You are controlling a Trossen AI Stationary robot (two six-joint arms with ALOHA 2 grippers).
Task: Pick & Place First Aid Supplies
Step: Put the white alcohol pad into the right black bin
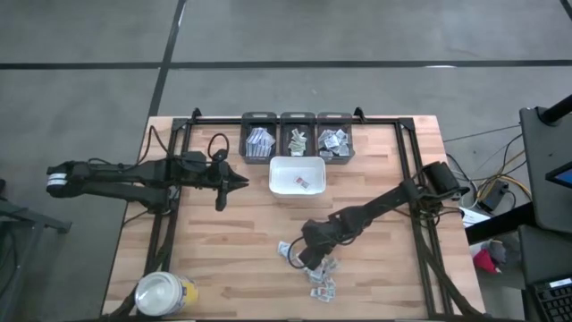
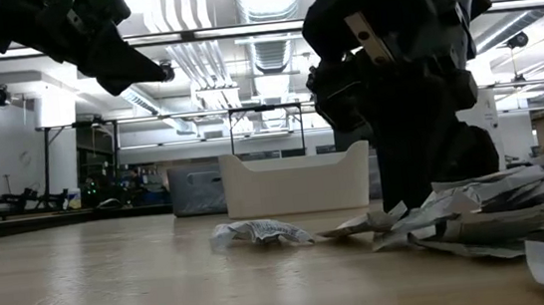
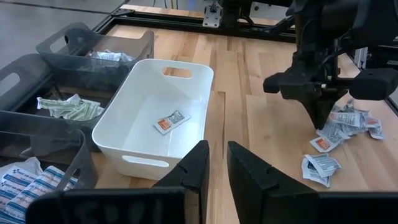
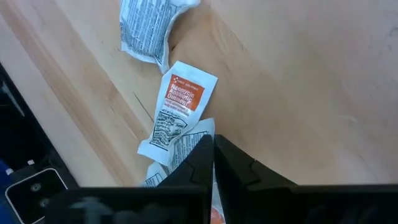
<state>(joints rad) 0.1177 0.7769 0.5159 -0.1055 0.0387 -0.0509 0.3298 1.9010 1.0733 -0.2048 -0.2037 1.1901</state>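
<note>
Right gripper (image 4: 213,149) down on the packet pile (image 1: 317,273), fingers pinched together on a white packet (image 4: 180,140); left gripper (image 3: 214,163) slightly apart, hovering empty left of the white tray (image 1: 298,165).

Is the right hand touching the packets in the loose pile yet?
Touching. In the right wrist view the right hand is pinched shut on a white packet at the edge of the pile.
</note>
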